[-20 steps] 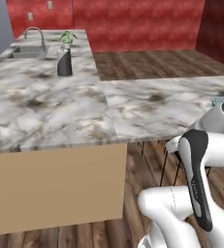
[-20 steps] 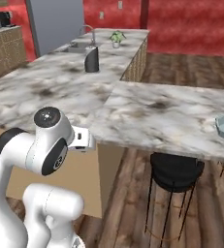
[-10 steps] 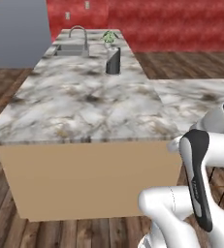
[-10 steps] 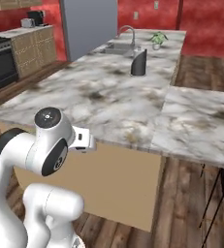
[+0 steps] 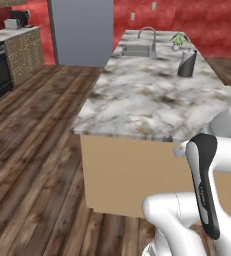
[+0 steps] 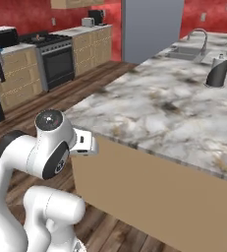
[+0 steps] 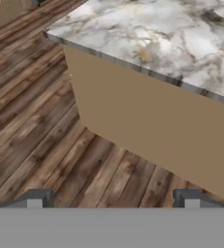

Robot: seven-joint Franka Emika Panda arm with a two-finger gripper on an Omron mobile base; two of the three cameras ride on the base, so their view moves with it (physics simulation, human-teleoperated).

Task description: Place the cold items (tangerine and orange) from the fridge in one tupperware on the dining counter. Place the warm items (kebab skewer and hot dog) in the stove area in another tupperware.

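Fridge (image 5: 82, 30), where the tangerine and orange presumably waited unseen, stood far ahead and left of the gripper (image 7: 113, 199), whose fingers were spread wide and held nothing. Nearest lay one marble island counter (image 5: 152, 100); farther along it were one sink (image 5: 137, 49) and one dark dispenser (image 5: 187, 64); one stove (image 6: 58, 61) stood along the left wall.

Marble island counter (image 5: 147, 100) on tan base, wood floor (image 5: 32, 150) around it. On top: sink with faucet (image 5: 146, 42) at far end, dark dispenser (image 5: 186, 64) just near it, small plant (image 5: 178, 40) beside the sink.
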